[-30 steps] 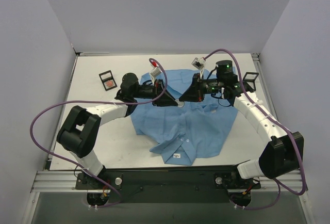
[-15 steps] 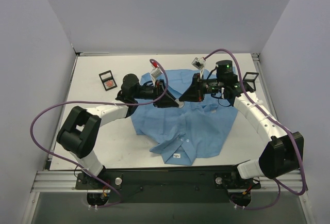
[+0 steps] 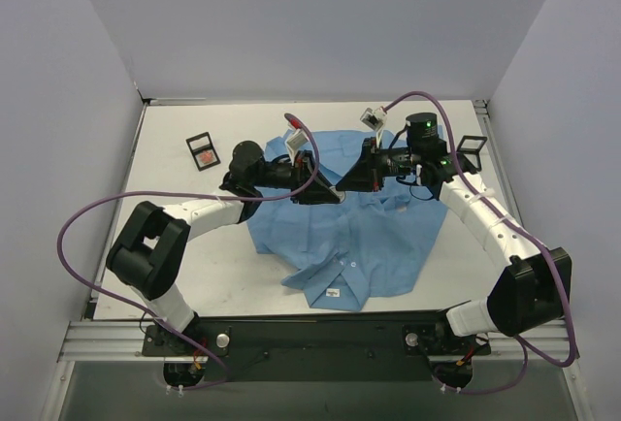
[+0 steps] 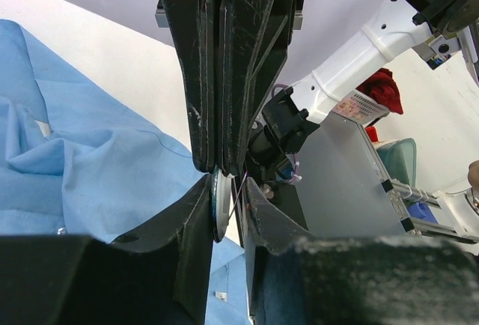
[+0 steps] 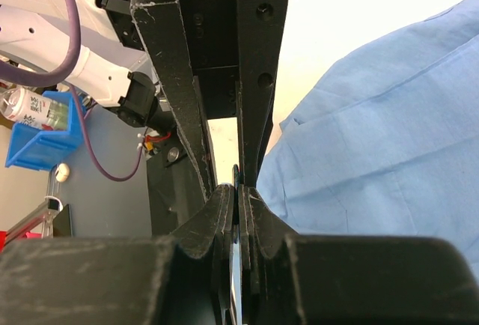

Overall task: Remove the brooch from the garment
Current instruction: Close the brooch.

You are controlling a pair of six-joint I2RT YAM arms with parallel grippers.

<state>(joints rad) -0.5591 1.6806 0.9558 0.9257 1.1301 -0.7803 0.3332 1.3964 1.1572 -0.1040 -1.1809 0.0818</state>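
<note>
Left gripper [image 4: 227,194]: jaws a little apart. The brooch [image 4: 217,207] stands edge-on between them, against one finger, with a sliver of gap to the other. It does not look like a firm pinch.

Right gripper [image 5: 238,196]: pressed together, tip to tip with the left. Its tips meet the brooch's rim from the opposite side (whether they nip the rim, the pin or a fold of cloth I cannot tell).

Key relation: the disc's flat faces look at the left finger pads. Its plane runs along the left's reach and carries on in line with the right's closed fingers. So the brooch sits inside the left's gape and just beyond the right's tips; the left is the nearer.

The shirt [image 3: 359,237] lies below and beside both tips. Whether it is still pinned to the brooch is hidden.

Judgement: the left should close across the faces, then draw back along the shared line.
</note>
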